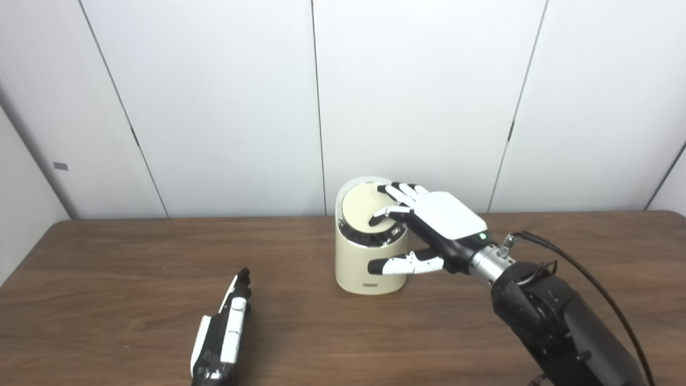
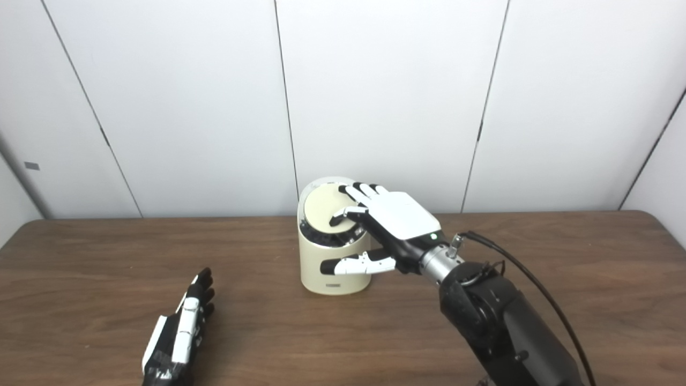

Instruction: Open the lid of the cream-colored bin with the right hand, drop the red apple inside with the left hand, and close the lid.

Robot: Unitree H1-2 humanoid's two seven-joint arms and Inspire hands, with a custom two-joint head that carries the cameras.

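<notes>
The cream-colored bin (image 1: 358,268) stands on the table a little right of the middle. Its round lid (image 1: 362,208) lies tilted, and a dark gap shows under its front edge. My right hand (image 1: 434,225) lies over the lid from the right, fingers (image 1: 399,192) spread flat on it. Its thumb reaches across the front of the bin's body and grips nothing. My left hand (image 1: 225,329) rests on the table at the front left with straight fingers, holding nothing. No red apple shows in either view.
The brown wooden table (image 1: 107,279) runs the width of the picture, with white wall panels (image 1: 214,107) close behind the bin. A black cable (image 1: 579,268) loops off my right wrist over the table's right side.
</notes>
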